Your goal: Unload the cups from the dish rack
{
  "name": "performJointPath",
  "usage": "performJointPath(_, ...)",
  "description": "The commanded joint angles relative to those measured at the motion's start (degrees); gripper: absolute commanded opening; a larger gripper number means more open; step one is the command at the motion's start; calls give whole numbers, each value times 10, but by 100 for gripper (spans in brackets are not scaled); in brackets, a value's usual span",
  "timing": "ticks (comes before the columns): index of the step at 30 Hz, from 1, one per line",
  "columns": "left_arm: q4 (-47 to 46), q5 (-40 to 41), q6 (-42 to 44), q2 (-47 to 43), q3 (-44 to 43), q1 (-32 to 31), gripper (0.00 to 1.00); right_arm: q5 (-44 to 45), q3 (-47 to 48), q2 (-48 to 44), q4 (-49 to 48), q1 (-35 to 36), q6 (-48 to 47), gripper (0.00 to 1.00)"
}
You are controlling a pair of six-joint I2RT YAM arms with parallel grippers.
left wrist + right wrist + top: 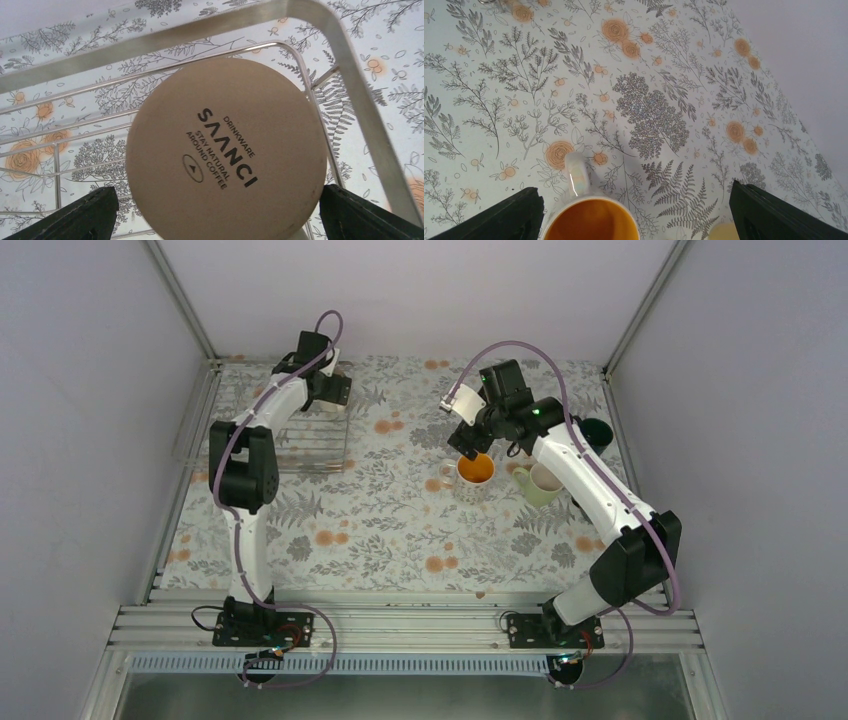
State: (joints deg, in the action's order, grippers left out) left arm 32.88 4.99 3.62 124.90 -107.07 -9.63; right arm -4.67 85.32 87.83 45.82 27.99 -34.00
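While the left claw (220, 215) hangs wide open over an upturned cream mug (225, 150) in the dish rack (345, 75) at ten o'clock, the right claw (634, 215), also open, hovers above the orange-lined mug (591, 222) on the tabletop (380, 530).

The dish rack (350, 85) has a silvery metal frame and shiny wires. The cream mug (225, 150) shows a matt underside. The patterned mug (591, 224), at six o'clock in the right wrist view, is glossy.

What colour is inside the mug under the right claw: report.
Orange; the mug shows best from the right wrist.
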Motion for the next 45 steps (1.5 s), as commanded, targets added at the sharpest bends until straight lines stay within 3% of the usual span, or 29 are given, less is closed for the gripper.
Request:
performJointPath(1,-8,45,-1,22,19,2,100,-15,-14,4,-19,-6,7,96)
performJointPath(17,-78,94,39,-37,109,2,100,-30,-19,6,-25,-9,4,96)
performJointPath(22,-79,51,38,-34,113,3,91,-34,-17,8,-26,-9,4,96)
performJointPath(23,-80,42,37,-34,114,4,88,-34,-17,8,-26,-9,3,96)
performJointPath(28,-65,-7,28,-17,97,9,57,-32,-24,4,-26,-9,1,95)
performJointPath(33,-59,-34,27,-7,89,10,43,-30,-30,-1,-27,-10,-1,95)
performJointPath(37,-50,-42,30,-7,83,12,24,-29,-34,-3,-27,-11,-1,95)
performJointPath(45,-19,-42,45,-65,68,24,7,-37,-26,-10,-16,-10,-5,96)
